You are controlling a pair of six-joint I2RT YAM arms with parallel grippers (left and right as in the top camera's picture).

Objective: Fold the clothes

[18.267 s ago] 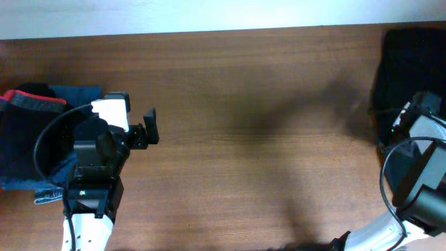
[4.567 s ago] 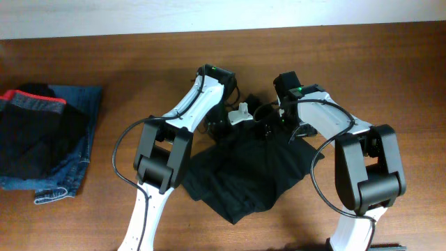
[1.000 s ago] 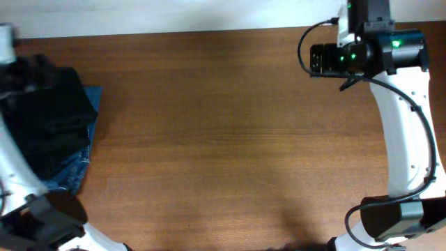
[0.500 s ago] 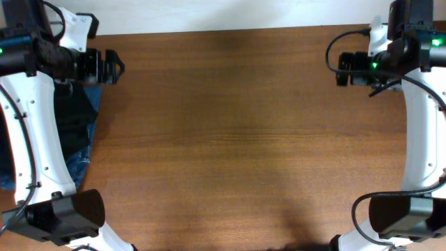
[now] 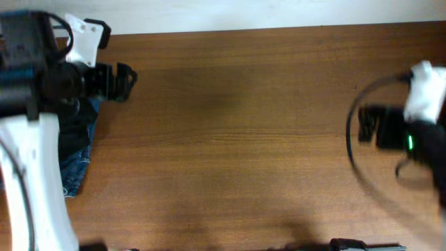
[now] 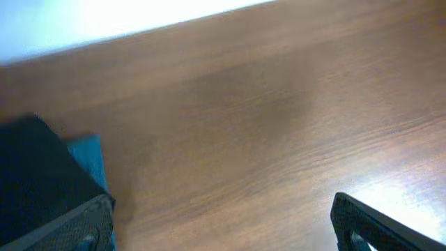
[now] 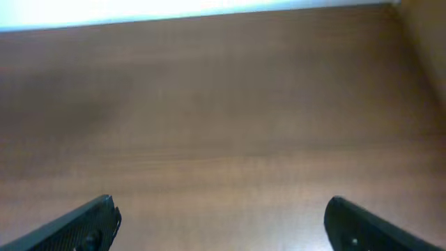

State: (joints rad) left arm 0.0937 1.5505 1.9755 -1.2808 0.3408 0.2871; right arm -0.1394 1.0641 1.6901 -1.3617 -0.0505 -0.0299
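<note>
On top of the blue jeans (image 5: 78, 167) lies the black garment (image 6: 31, 174). Just past the jeans' edge I have my left gripper (image 6: 219, 233) near the garment, spread wide and empty. Far across the table (image 5: 244, 139) from the jeans, my right gripper (image 7: 226, 226) also gapes, holding nothing.

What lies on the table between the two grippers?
Nothing. In the overhead view, the stretch from the left gripper to the right gripper is bare wooden table; the right wrist view shows only wood ahead.
</note>
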